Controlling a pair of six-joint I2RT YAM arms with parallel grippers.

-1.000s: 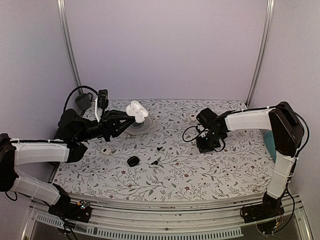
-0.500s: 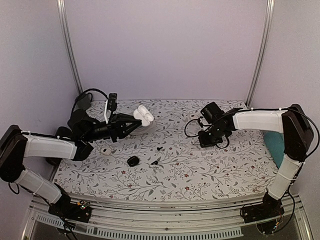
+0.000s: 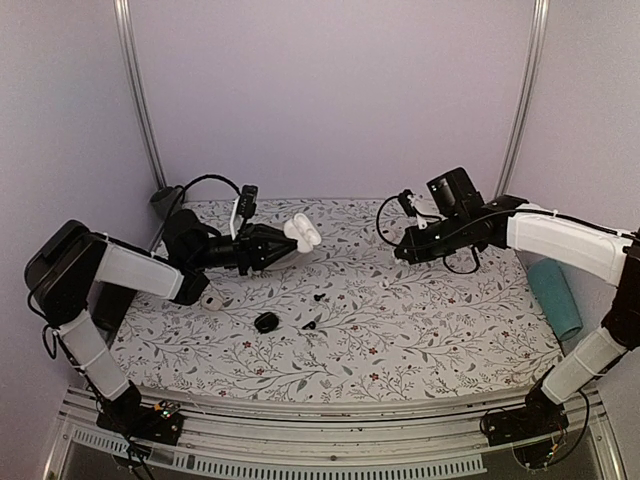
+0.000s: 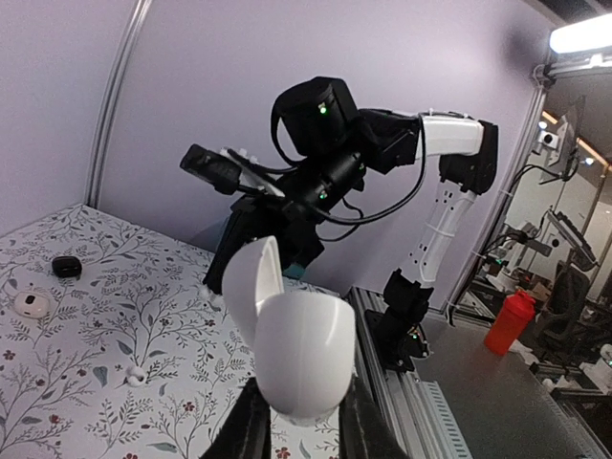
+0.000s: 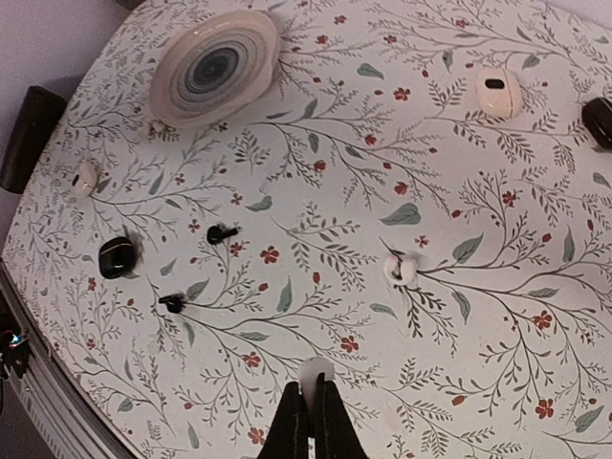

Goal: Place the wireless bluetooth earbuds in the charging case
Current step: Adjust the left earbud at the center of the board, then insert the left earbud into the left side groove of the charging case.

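Right wrist view: a tiny white earbud (image 5: 314,371) is pinched at the tips of the right gripper (image 5: 308,413) at the bottom centre of the frame. The jaws are closed on it, and it is held above the floral-patterned table (image 5: 459,363). A white oval with a dark spot lies on the table at the upper right.

In the left wrist view the white charging case (image 4: 304,356) fills the lower centre. Its lid (image 4: 252,287) is swung open and stands up to the left. The case is clamped from both sides by the left gripper (image 4: 301,426), whose jaws are closed on its lower body. In the top external view the case (image 3: 302,232) is held clear of the table, left of centre. The right gripper (image 3: 402,251) is well apart from it, right of centre.

Other items are scattered on the table. The second white earbud (image 5: 400,268) lies near the middle of the right wrist frame. A round white disc with dark rings (image 5: 215,65) sits at the upper left. Three small black bits (image 5: 117,256) lie at the left, and a small white piece (image 5: 84,177) lies at the far left. A teal cylinder (image 3: 556,298) is seen at the right edge of the table in the top external view.
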